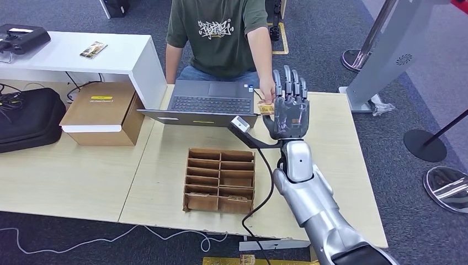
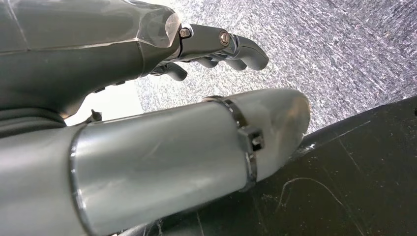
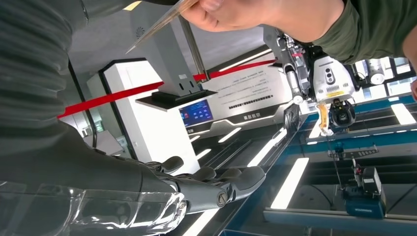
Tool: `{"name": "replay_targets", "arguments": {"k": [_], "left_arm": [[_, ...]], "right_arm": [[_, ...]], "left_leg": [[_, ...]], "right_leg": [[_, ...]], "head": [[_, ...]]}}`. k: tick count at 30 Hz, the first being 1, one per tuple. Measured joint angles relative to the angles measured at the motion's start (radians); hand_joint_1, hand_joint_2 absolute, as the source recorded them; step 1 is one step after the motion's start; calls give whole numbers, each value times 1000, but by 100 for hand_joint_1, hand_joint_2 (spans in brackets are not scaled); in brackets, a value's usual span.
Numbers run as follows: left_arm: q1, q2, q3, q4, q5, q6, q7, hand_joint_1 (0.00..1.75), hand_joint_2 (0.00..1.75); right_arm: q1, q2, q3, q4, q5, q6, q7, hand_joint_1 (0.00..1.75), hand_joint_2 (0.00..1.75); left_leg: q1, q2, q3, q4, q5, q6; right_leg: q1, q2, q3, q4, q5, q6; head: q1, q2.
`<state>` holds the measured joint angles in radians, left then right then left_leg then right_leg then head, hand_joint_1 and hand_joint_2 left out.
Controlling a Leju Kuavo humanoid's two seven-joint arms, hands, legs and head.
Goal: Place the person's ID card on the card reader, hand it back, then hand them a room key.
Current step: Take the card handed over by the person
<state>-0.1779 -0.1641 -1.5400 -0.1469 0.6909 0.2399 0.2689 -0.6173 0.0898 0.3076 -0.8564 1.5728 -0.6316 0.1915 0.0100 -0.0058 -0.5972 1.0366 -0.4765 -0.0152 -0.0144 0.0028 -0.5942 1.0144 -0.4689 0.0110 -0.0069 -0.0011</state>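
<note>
My right hand [image 1: 290, 107] is raised over the table's far edge with its fingers straight, spread and holding nothing. Just beside it a person's hand [image 1: 267, 91] holds out a yellowish ID card [image 1: 266, 109]. In the right wrist view the card [image 3: 157, 24] shows edge-on in the person's hand [image 3: 231, 12], apart from my fingers [image 3: 216, 184]. The small grey card reader [image 1: 240, 123], with a black cable, is fixed to my right wrist by a black bar. My left hand [image 2: 216, 46] hangs over the carpet, its fingers loosely bent and holding nothing.
An open laptop [image 1: 212, 102] stands at the table's far edge before the seated person [image 1: 218, 33]. A cardboard divider box [image 1: 219, 179] sits mid-table. A brown carton [image 1: 102, 113] and a black bag [image 1: 27, 118] lie at the left. Stanchion bases [image 1: 425, 144] stand on the right.
</note>
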Motion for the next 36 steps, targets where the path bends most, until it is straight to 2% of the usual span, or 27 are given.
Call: {"name": "replay_targets", "arguments": {"k": [1,4,5,36], "left_arm": [[0,0,0,0,0,0,0,0,0],[0,0,0,0,0,0,0,0,0],[0,0,0,0,0,0,0,0,0],[0,0,0,0,-4,-7,0,0,0]], "right_arm": [[4,-1,-1,-7,0,3,0,25,175],[18,-3,-9,-28,0,16,-2,155,175],[22,-4,-12,-34,0,22,-3,174,175],[73,-10,-56,-116,-16,71,-22,175,175]], "left_leg": [[0,0,0,0,0,0],[0,0,0,0,0,0],[0,0,0,0,0,0],[0,0,0,0,0,0]], "right_leg": [[0,0,0,0,0,0],[0,0,0,0,0,0],[0,0,0,0,0,0],[0,0,0,0,0,0]], "head": [[0,0],[0,0],[0,0],[0,0]]}}
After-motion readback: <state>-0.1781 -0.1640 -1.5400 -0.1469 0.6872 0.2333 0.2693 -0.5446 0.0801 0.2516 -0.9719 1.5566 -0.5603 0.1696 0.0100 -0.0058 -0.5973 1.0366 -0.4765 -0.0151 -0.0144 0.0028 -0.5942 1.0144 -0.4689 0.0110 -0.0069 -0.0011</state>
